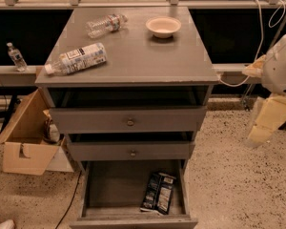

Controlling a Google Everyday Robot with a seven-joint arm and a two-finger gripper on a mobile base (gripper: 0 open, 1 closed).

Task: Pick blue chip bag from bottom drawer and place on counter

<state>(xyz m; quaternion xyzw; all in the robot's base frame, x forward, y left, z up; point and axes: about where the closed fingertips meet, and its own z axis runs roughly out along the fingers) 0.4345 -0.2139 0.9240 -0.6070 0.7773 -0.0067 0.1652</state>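
What seems the gripper [269,123] hangs right of counter [133,68] bearing bottles [76,59], bowl [163,26].

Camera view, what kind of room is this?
Probably a robot test lab or workshop, not a home: a grey drawer cabinet stands on a speckled floor, a cardboard box sits beside it, and the robot's gripper hangs at the right edge.

The counter [133,56], a smooth grey top, carries three things. A white-labelled bottle [76,58] lies on its side near the front left corner. A clearer bottle [106,25] lies on its side toward the back left. A pale bowl [163,26] stands upright at the back. The gripper [268,123], seemingly the pale blurred shape, hangs off to the counter's right, above its level.
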